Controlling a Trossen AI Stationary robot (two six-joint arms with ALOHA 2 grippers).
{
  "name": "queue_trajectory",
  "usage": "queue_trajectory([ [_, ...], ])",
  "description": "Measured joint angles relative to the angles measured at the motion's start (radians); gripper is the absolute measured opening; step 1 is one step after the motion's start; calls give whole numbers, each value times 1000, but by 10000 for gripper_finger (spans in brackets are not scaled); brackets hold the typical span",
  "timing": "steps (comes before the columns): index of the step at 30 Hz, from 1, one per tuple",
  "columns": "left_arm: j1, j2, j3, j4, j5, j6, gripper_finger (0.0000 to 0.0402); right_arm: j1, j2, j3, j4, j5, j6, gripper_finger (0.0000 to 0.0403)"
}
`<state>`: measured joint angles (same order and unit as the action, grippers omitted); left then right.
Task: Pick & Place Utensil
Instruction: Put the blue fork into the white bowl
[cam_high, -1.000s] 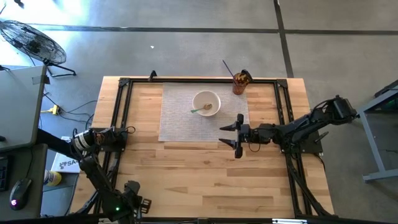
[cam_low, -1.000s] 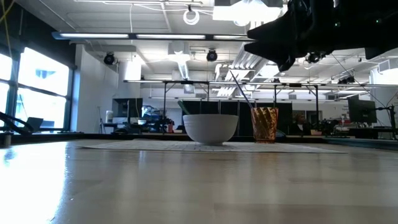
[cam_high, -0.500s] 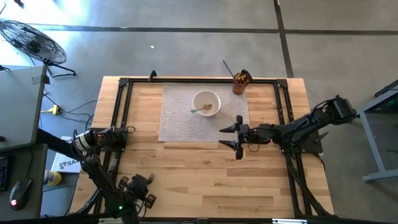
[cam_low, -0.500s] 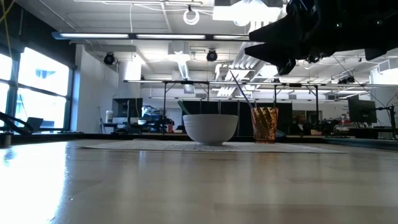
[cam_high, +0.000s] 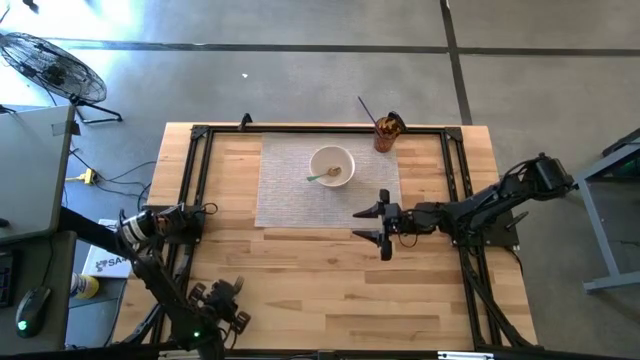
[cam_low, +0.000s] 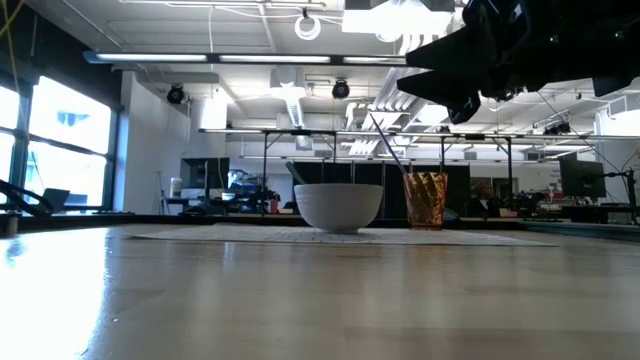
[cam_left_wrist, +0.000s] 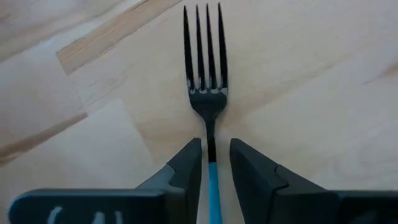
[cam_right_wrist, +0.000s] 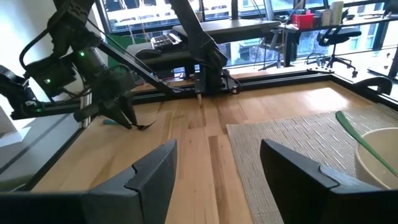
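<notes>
Fork (cam_left_wrist: 208, 81) on table between parted left fingers (cam_left_wrist: 186, 165), seen in wrist view; right fingers (cam_right_wrist: 149, 174) spread.

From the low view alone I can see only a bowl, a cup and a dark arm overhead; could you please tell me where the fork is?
Observer: The fork is on the table under the left end effector, its blue handle between the parted fingers, with the black tines pointing forward.
Operator: Thank you. Where over the table is that arm?
Observer: It is over the left side of the table, by the edge farthest from the bowl and well off the placemat.
Operator: And the arm above my camera?
Observer: That is the right end effector. It is open and empty, beside the placemat's corner nearest it.
</notes>
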<state>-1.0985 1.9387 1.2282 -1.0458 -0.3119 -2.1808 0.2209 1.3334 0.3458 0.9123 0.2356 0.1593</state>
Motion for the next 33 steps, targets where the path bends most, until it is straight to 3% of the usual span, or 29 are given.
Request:
queue_trajectory([
  [9,-2,30,4,-3,-17,1,101,3,0,0,-3,5,1,224],
  [18,-2,32,3,-5,-40,4,11,3,0,0,-3,5,1,224],
  [23,9,33,3,-17,-38,17,18,3,0,0,-3,5,20,224],
  [29,116,26,51,-98,-37,206,5,3,0,0,-3,4,20,224],
  [33,228,15,116,-150,-56,410,8,4,0,0,-10,2,24,224],
])
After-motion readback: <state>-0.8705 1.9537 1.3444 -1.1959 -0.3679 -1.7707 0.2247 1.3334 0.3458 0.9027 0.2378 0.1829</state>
